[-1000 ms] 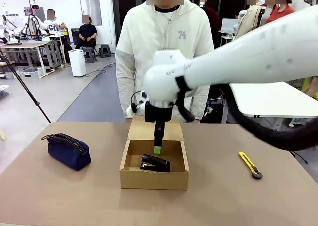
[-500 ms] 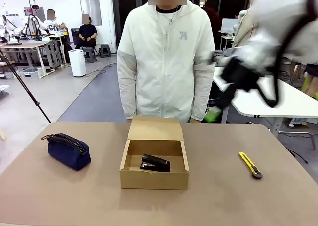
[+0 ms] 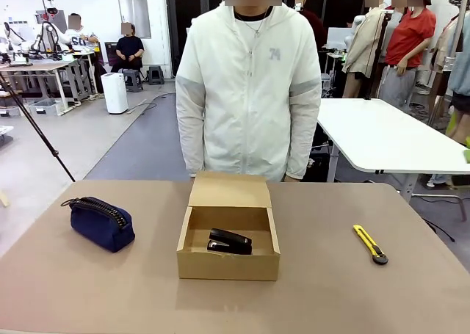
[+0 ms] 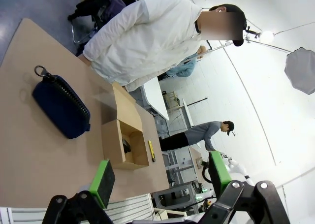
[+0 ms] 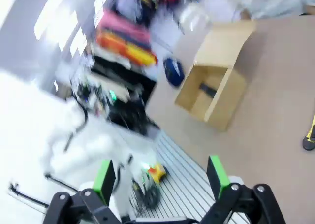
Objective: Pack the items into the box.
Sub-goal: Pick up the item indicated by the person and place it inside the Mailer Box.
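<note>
The brown cardboard box (image 3: 228, 240) stands open at the table's middle, its flap lid raised toward the person. A black stapler (image 3: 229, 241) lies inside it. The navy pouch (image 3: 102, 222) with a black zipper rests on the table to the left, and the yellow-and-black utility knife (image 3: 370, 244) lies to the right. My left gripper (image 4: 160, 178) is open and empty, high above the table, looking down on the pouch (image 4: 61, 107), box (image 4: 123, 141) and knife (image 4: 152, 150). My right gripper (image 5: 161, 176) is open and empty, well off the box (image 5: 213, 87); its view is blurred.
A person in a white jacket (image 3: 248, 92) stands at the far edge behind the box, hands at their sides. A white table (image 3: 382, 136) stands behind on the right. Bare brown tabletop (image 3: 110, 290) surrounds the box.
My right arm, which had its gripper down in the box over the stapler, has swung up and away to the right and left the front view. The stapler stays in the box.
</note>
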Motion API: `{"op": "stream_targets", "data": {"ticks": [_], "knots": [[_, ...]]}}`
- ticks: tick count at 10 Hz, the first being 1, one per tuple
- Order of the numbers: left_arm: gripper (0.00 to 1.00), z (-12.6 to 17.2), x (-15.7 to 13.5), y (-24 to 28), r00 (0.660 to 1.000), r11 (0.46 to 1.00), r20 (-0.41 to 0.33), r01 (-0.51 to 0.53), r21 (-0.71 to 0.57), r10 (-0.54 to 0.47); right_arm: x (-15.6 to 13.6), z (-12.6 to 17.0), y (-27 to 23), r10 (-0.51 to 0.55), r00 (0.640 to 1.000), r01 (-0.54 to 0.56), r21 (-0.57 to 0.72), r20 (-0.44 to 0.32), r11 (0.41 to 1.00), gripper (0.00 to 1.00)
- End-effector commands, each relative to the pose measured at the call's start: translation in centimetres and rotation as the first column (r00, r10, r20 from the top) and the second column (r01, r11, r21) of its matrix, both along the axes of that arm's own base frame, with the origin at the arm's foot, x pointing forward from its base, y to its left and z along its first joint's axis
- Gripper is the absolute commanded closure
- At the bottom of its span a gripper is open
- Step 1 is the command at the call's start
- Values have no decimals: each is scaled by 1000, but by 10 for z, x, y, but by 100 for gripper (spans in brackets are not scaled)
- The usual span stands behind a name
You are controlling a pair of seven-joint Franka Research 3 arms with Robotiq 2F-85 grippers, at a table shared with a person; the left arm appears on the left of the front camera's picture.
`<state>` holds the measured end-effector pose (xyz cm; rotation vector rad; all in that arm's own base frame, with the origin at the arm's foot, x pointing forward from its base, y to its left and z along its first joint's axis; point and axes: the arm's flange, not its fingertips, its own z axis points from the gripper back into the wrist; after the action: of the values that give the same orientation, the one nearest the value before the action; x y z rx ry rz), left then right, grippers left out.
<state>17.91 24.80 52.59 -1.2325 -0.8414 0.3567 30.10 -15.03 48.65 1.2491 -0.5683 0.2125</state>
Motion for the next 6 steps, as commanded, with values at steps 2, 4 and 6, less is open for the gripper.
{"op": "stream_targets", "data": {"ticks": [2, 4, 6], "knots": [[0, 2, 1, 0, 1000, 1000, 28, 0, -3, 0, 0, 0, 0, 0, 1000, 0, 0, 0, 1000, 0], [0, 2, 1, 0, 1000, 1000, 28, 0, -3, 0, 0, 0, 0, 0, 1000, 0, 0, 0, 1000, 0], [0, 2, 1, 0, 1000, 1000, 28, 0, -3, 0, 0, 0, 0, 0, 1000, 0, 0, 0, 1000, 0]]}}
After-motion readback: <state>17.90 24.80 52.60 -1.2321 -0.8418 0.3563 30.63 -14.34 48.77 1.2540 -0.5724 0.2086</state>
